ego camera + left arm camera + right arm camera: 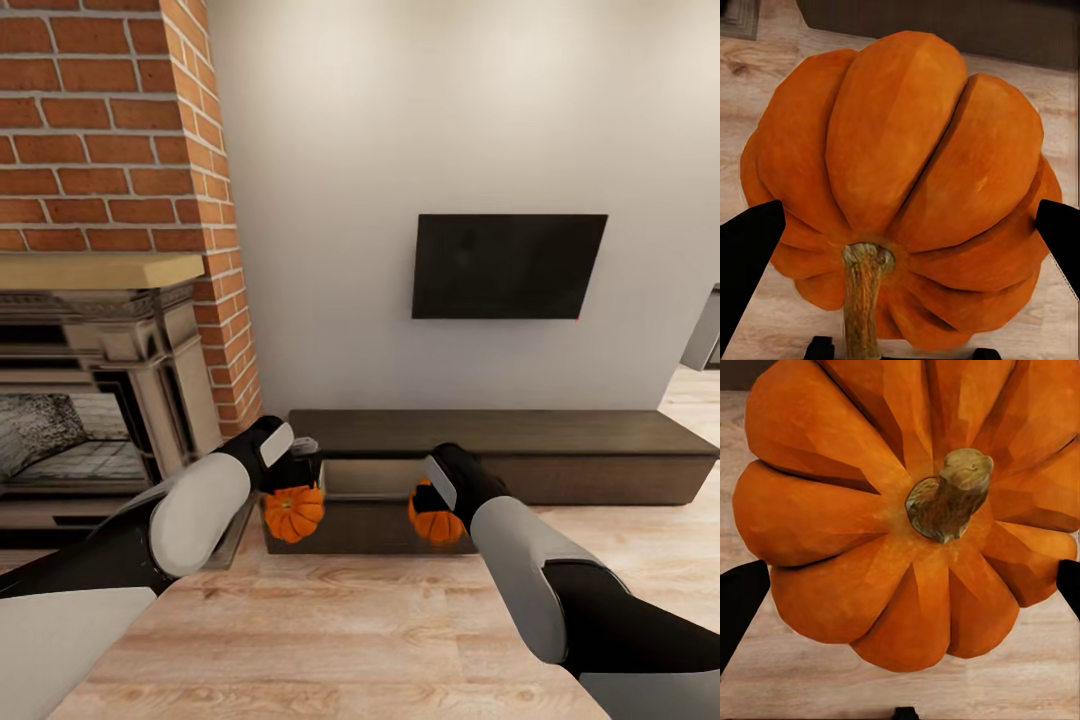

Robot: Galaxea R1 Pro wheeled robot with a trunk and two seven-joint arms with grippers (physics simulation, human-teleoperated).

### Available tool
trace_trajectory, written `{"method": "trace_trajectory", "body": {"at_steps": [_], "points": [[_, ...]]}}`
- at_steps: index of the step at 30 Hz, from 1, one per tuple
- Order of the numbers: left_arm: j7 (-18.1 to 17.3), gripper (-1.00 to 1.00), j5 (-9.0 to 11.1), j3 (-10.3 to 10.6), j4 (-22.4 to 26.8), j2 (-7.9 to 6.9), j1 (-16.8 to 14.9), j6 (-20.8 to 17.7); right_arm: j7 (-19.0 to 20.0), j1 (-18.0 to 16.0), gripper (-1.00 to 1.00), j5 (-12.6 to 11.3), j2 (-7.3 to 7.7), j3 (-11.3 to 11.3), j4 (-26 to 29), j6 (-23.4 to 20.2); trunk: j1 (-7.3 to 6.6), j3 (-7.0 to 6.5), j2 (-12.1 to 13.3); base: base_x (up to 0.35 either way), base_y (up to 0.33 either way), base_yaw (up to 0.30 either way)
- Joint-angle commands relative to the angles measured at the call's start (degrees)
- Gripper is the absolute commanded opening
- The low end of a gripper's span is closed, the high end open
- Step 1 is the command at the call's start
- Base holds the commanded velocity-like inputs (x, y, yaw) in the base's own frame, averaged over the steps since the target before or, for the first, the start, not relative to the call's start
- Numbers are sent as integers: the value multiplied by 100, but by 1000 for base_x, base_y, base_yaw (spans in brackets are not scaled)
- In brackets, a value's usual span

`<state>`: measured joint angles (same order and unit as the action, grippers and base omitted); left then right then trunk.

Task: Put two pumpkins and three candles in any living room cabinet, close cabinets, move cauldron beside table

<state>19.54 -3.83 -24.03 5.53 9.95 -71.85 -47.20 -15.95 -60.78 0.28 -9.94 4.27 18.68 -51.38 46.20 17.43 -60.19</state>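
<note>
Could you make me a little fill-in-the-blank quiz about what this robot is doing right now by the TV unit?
1. Each gripper holds an orange ____.
2. The left gripper and right gripper hang in front of the cabinet, whose drawer is ____.
3. On the wall above the cabinet hangs a black ____.
4. The fireplace surround is red ____.

Missing words: pumpkin; open; TV; brick

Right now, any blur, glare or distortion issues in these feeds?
Head view: sharp, evenly lit, no glare; wide-angle stretch bends the brick fireplace edge. Left wrist view: pumpkin crisp, soft sheen on its ribs; pincer fingers are featureless black. Right wrist view: pumpkin sharp, faceted shading, fingers equally dark.
</note>
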Motion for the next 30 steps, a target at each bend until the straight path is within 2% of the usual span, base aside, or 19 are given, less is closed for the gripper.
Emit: {"method": "trace_trajectory", "body": {"at_steps": [1,8,10,13,21,24,30], "points": [[25,-100,-30,-56,-10,5,-5,1,-22,-2,-100,10,-6,48,5,35,3,8,-5,225,-233,0],[27,-100,-30,-57,-99,5,-5,205,2,-4,-100,10,-6,47,9,437,3,8,-5,259,-202,0],[25,-100,-30,-54,-103,5,-5,245,29,-4,-100,5,-6,48,-2,706,3,8,-5,298,-128,0],[24,-100,-26,-51,-107,5,-5,538,44,-4,-100,-2,-6,50,-43,968,3,8,-5,304,-110,0],[32,-100,-20,-55,-113,5,-5,702,48,-4,-100,-9,-6,62,-210,1041,3,8,-5,321,-20,0],[33,-100,13,-57,-240,5,-5,715,48,-4,-100,-18,-6,59,-586,1068,3,8,-5,327,-58,0],[33,-100,14,-55,-321,5,-5,705,161,-4,-100,-30,-6,64,-714,1069,3,8,-5,316,-135,0]]}}
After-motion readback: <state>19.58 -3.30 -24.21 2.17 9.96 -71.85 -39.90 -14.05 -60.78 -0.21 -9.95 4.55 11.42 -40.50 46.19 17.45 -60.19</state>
